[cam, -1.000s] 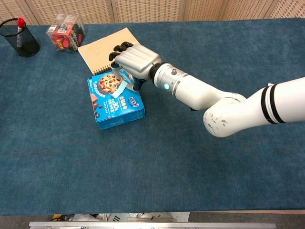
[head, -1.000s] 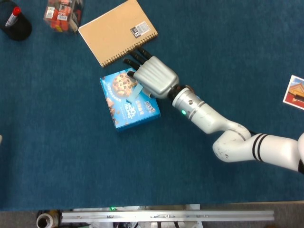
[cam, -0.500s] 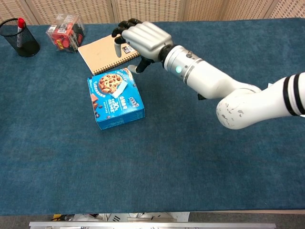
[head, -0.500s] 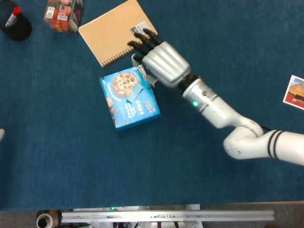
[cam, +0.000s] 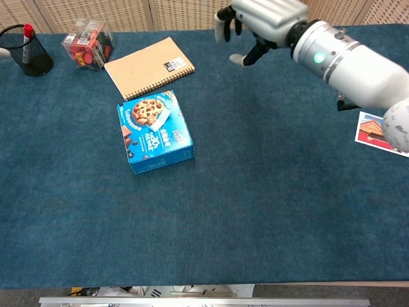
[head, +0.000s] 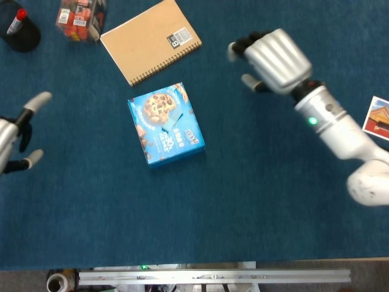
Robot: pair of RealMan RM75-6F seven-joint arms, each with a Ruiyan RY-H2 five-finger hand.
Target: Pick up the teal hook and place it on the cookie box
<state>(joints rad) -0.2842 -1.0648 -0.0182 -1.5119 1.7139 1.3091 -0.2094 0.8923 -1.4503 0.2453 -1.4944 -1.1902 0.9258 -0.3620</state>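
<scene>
The blue cookie box [head: 159,139] [cam: 150,144] lies flat on the blue table left of centre. The small pale teal hook [head: 176,117] [cam: 162,115] rests on the box's top face, near its far right side. My right hand [head: 271,59] [cam: 261,18] hovers well to the right of the box and beyond it, fingers spread and holding nothing. At the left edge of the head view my left hand [head: 17,139] shows with its fingers apart and nothing in it, far from the box.
A brown spiral notebook [head: 151,39] [cam: 148,66] lies just beyond the box. A black mesh pen cup [head: 19,31] [cam: 29,52] and a clear case of red items [head: 79,18] [cam: 89,42] stand at the far left. A postcard [head: 378,118] [cam: 380,131] lies at the right edge.
My right hand has let go of the teal hook, leaving it on the box, and has risen and swung away to the right. My left hand has come into view at the left edge.
</scene>
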